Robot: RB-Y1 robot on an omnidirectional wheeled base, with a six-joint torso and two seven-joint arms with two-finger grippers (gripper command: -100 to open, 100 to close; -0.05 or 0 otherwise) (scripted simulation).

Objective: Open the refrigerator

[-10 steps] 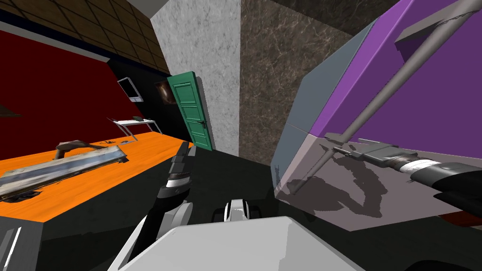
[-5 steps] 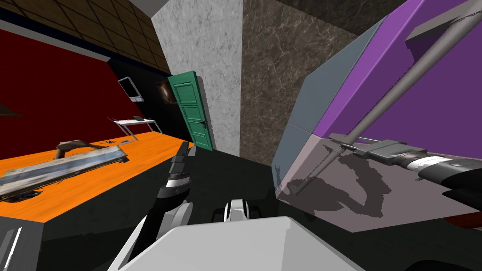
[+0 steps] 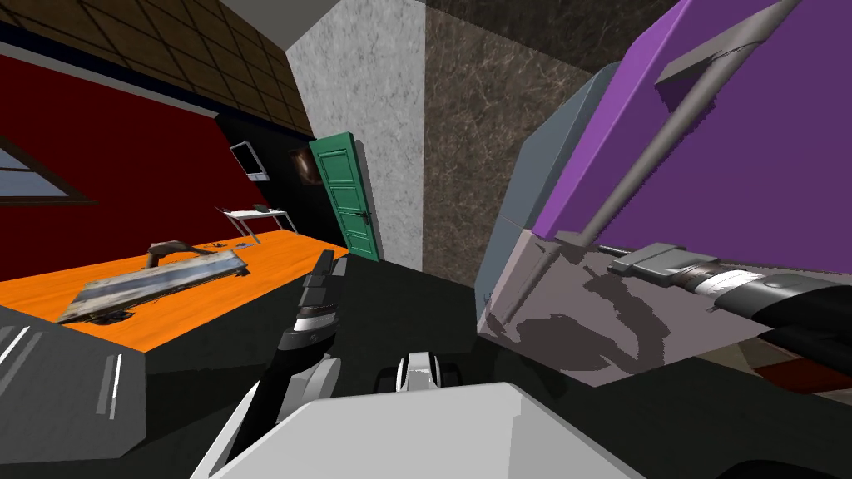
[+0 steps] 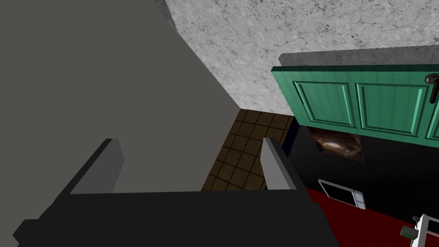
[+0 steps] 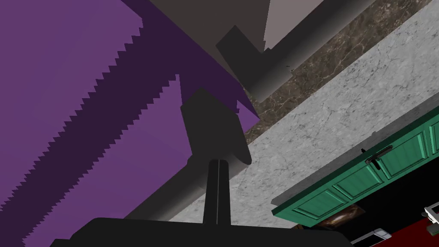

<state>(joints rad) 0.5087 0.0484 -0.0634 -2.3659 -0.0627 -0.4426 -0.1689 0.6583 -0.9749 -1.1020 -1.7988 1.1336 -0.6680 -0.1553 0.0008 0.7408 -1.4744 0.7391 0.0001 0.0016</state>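
The main risk sits right at the right gripper (image 5: 217, 166). Its two blades are pressed flat together with nothing between them, so it clasps nothing and merely lies across the handle (image 5: 178, 191), close to that bar's lower end. If the pull relies on this hook-like contact, the blades may slide along the round bar and slip off (its free tip is just past them), and the door would not come open. A pull that strays from the door's arc would make this worse, since it drags the blades along the bar rather than into it. A little farther on, the second handle (image 3: 522, 283), on the grey lower door (image 3: 582, 341), begins just beyond the first bar's end. A slipping gripper could knock against it or against the bracket (image 5: 210, 124). Whether the purple door (image 3: 732, 175) has parted from the fridge (image 3: 539, 179) I cannot tell.

As to position, the fridge stands close on my right, its front turned toward the right arm. The handle runs along the purple door, and the gripper meets it from the side, with its blades crossing the bar, touching it or just off it. The left gripper (image 4: 190, 143) hangs low on my left, fingers spread and holding nothing, well apart from the fridge.
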